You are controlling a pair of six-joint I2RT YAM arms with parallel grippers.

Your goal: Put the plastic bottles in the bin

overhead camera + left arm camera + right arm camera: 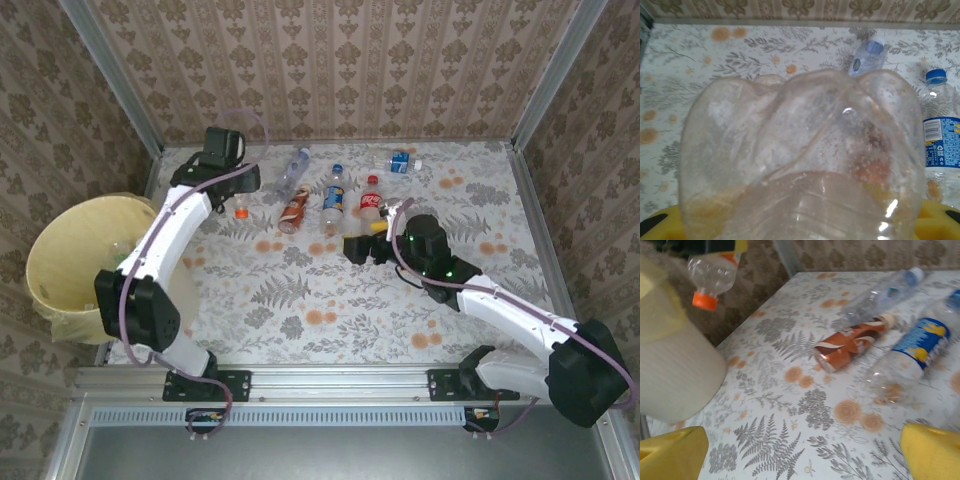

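Clear orange-capped bottle (pixel 800 150) clamped in left pincer (pixel 236 192) at far left, near pale yellow bin (pixel 60 250); right pincer (pixel 801 455) wide, empty, facing orange-label bottle (pixel 847 346) and blue-label bottle (pixel 912 347) on table (pixel 300 300).

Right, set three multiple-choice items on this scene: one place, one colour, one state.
1. Where does the bin stand?
A) mid-table
B) off the table's left edge
C) behind the right arm

2. What colour is the cap of the bottle in the left jaws?
A) green
B) white
C) orange

3. How are the right jaws?
A) open, empty
B) shut on a bottle
C) shut on nothing

1 B: the top view shows it beside that edge.
2 C: the cap is orange in the right wrist view.
3 A: the yellow fingers stand apart, nothing between.
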